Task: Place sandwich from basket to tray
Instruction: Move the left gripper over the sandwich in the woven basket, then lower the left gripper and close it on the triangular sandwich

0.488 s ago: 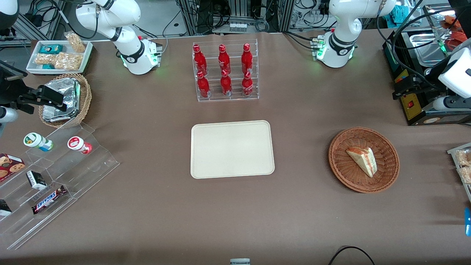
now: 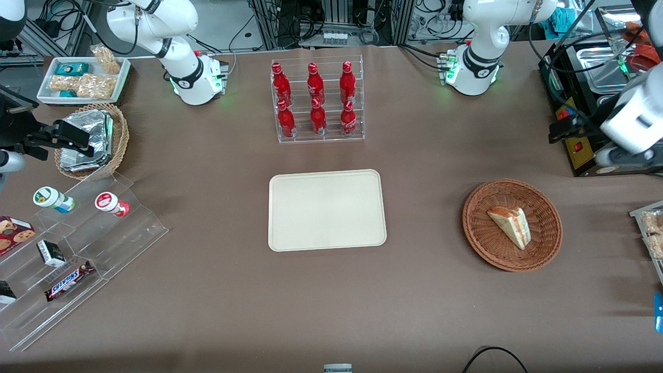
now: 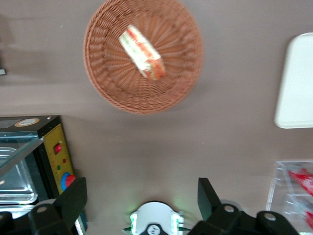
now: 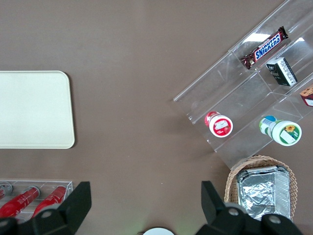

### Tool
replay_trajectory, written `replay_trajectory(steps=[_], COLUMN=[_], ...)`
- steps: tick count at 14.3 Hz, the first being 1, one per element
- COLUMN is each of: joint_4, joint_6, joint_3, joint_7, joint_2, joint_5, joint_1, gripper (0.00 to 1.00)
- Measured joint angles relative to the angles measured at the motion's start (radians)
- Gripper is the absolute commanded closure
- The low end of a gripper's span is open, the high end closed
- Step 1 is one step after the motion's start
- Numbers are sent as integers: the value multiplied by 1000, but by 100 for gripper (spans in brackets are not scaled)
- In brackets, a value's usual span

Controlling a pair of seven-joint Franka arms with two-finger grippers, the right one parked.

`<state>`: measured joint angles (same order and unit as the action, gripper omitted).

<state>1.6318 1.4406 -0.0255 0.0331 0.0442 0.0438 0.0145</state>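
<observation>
The sandwich [image 2: 510, 226], a pale wedge with red and green filling at its cut edge [image 3: 142, 53], lies in the reddish-brown wicker basket [image 2: 487, 243] toward the working arm's end of the table. The cream tray [image 2: 326, 210] sits bare at the table's middle, and one edge of this tray [image 3: 298, 83] shows in the left wrist view. My left gripper [image 2: 564, 127] hangs high, farther from the front camera than the basket and beside a black appliance. It is open [image 3: 141, 196], with nothing between its dark fingers [image 3: 73, 200]. The basket [image 3: 107, 73] is well apart from them.
A black appliance with red buttons [image 2: 576, 146] stands by the gripper. A clear rack of red bottles [image 2: 317, 101] stands farther back than the tray. A snack tray [image 2: 650, 233] sits at the table's edge near the basket. A stepped acrylic shelf [image 2: 77, 259] lies toward the parked arm's end.
The left arm's hand has shifted a little and looks blurred by motion. Sandwich, basket and tray have not moved.
</observation>
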Motion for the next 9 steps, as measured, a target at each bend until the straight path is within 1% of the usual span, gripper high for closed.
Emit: replay_trajectory(steps=[3, 6, 8, 9], joint_4=[152, 289, 336, 346], joint_6=[234, 478, 601, 639], joint_3=[1, 4, 7, 6], joint_7=[0, 12, 125, 237], joint_2=[54, 114, 149, 163], joint_5=[23, 25, 25, 25], joint_1=[-1, -28, -38, -38], gripper=[0, 0, 0, 0])
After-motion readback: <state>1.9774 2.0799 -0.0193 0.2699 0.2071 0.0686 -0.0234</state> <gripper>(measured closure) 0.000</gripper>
